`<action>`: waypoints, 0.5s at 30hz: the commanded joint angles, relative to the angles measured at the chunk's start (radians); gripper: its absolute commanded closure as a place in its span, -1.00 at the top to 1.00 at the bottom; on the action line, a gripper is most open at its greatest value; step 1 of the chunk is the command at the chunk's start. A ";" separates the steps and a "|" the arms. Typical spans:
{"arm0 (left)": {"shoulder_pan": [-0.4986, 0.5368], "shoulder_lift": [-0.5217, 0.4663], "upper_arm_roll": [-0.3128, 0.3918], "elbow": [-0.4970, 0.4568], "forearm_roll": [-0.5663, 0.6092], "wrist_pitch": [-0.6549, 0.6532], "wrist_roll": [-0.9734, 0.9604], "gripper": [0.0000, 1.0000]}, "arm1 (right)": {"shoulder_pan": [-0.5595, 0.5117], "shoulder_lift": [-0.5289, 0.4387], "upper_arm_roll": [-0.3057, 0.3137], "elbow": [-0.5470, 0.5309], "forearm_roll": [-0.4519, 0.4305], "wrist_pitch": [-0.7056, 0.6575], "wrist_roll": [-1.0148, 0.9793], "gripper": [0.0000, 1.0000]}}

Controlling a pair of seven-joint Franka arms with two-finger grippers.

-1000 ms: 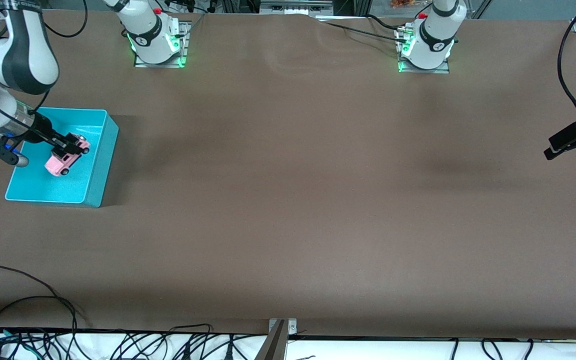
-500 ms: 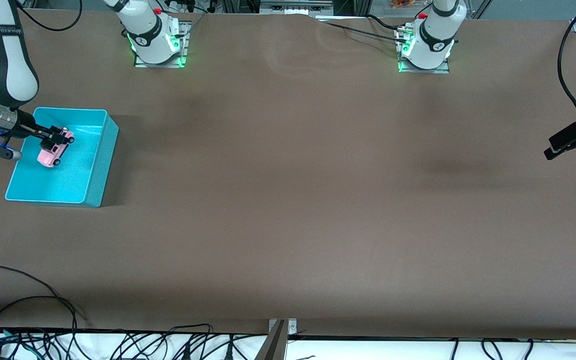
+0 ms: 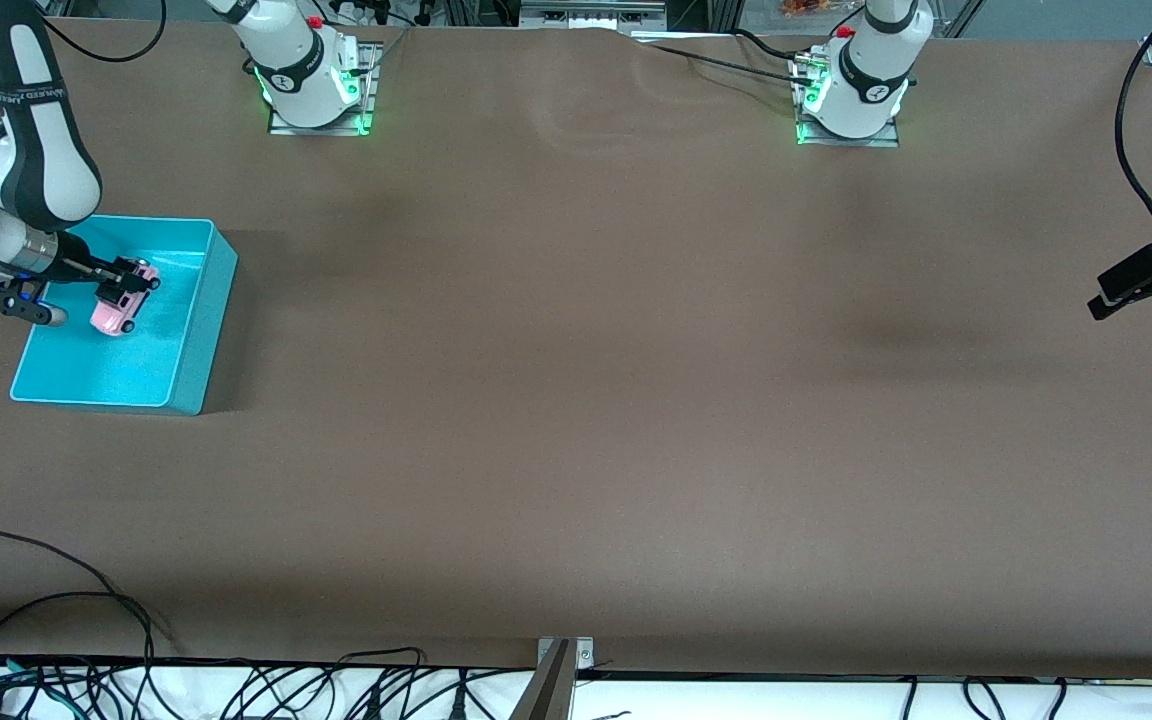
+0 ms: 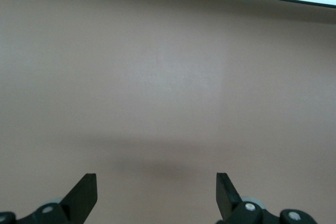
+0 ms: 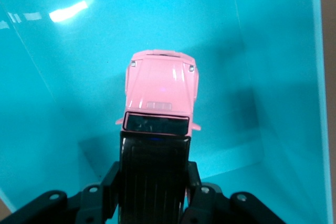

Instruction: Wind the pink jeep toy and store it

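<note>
Surface: brown desk (image 3: 576, 400), with a teal bin (image 3: 198, 330) near the edge at the right arm's end.
Right gripper (image 3: 126, 283): over the bin, jaws clamped on the pink jeep toy (image 3: 119, 306) across its black-roofed rear.
Jeep: nose tilted down into the bin, not yet released.
Left gripper (image 3: 1136, 285): waits over the desk's edge at the left arm's end, jaws wide, empty.
Handling: likely light, rigid, slick plastic; flat sides give the surest hold.
Hidden: wheels and any winding part unseen in the right wrist view; contact with the bin floor unclear.

Even overhead light, soft shadows on table (image 3: 576, 400); glare spot inside bin (image 5: 68, 11); wrist views slightly soft.
</note>
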 commanded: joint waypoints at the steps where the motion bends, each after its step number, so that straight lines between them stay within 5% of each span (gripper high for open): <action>1: -0.002 0.003 0.007 0.015 -0.023 -0.011 0.022 1.00 | -0.003 0.055 0.001 -0.005 0.003 0.086 -0.018 -1.00; 15: -0.002 0.003 0.008 0.015 -0.015 -0.012 0.022 1.00 | -0.043 0.105 0.001 -0.002 -0.003 0.115 -0.022 -1.00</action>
